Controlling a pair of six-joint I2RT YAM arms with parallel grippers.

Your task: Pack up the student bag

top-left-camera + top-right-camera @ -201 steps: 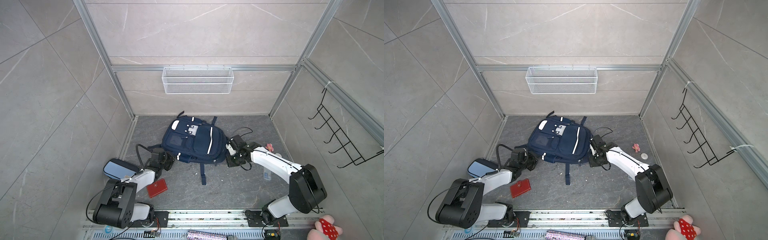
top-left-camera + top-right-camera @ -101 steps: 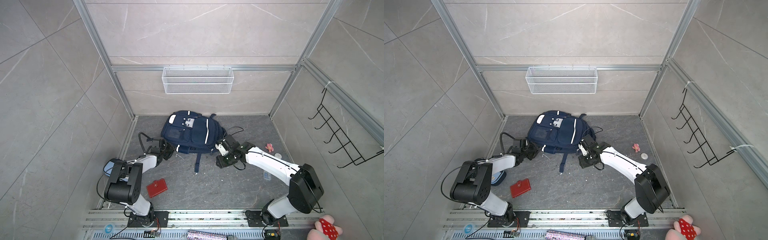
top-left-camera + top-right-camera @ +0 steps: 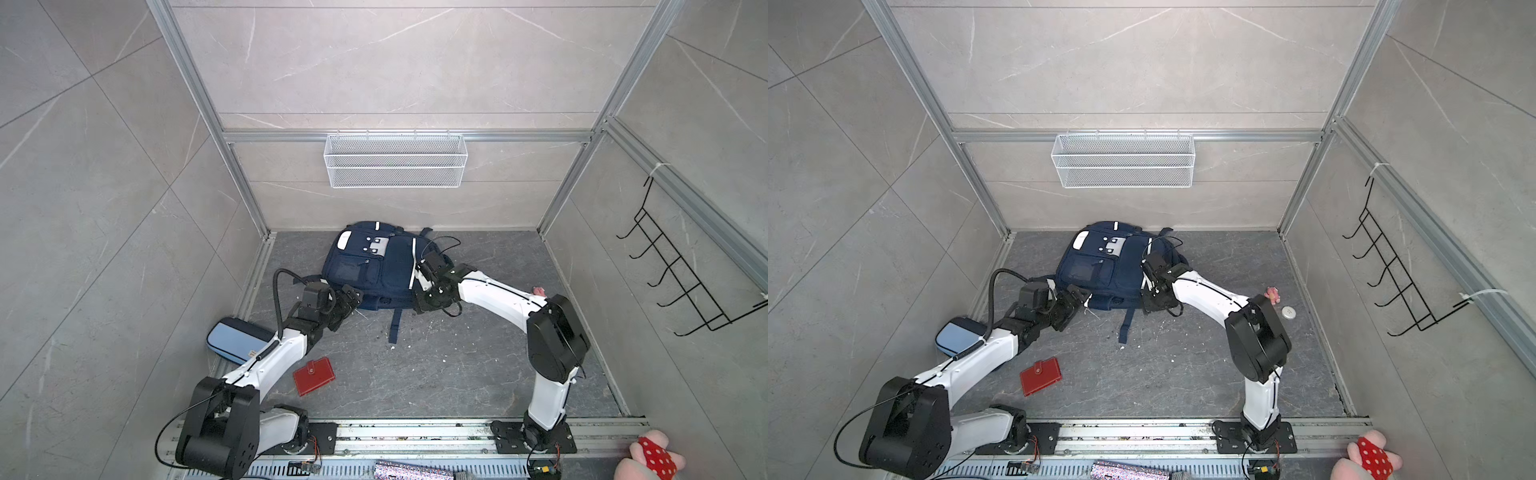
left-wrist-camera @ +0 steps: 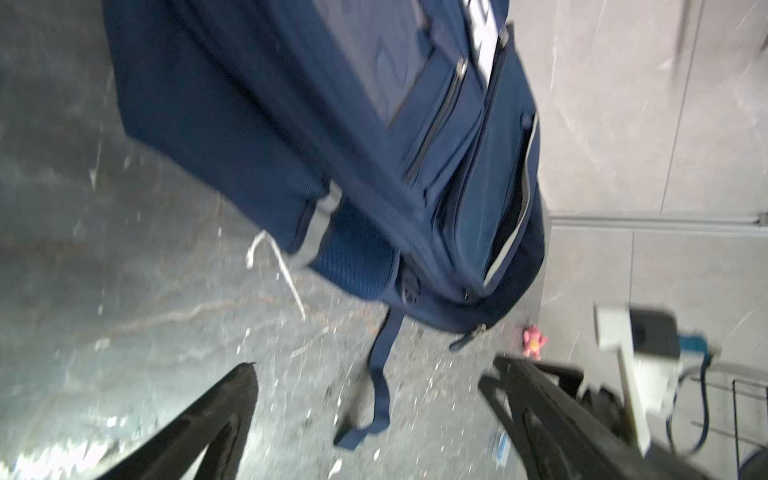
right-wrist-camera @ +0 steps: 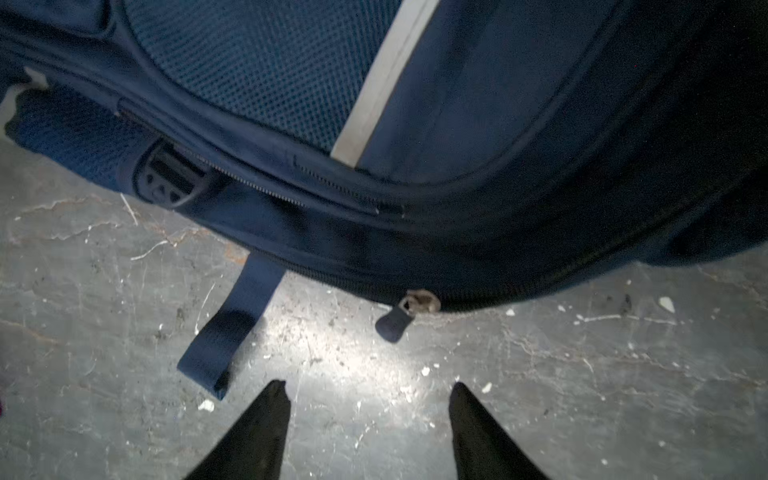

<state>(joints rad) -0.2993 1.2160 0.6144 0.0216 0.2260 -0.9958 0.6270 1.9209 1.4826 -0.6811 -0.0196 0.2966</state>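
student bag [image 3: 374, 270]: I am seeing navy weave, mesh panels.
left gripper [image 4: 372, 365]: standing spread.
right gripper [image 5: 368, 384]: standing spread.

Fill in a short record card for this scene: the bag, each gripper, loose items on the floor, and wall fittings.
bag: student bag on the floor, front pockets facing up
left gripper: open, empty, by the bag's near edge
right gripper: open, empty, pointing towards the zip pull
loose items: light-blue pencil case; red wallet
wall fittings: wire basket; black hook rack
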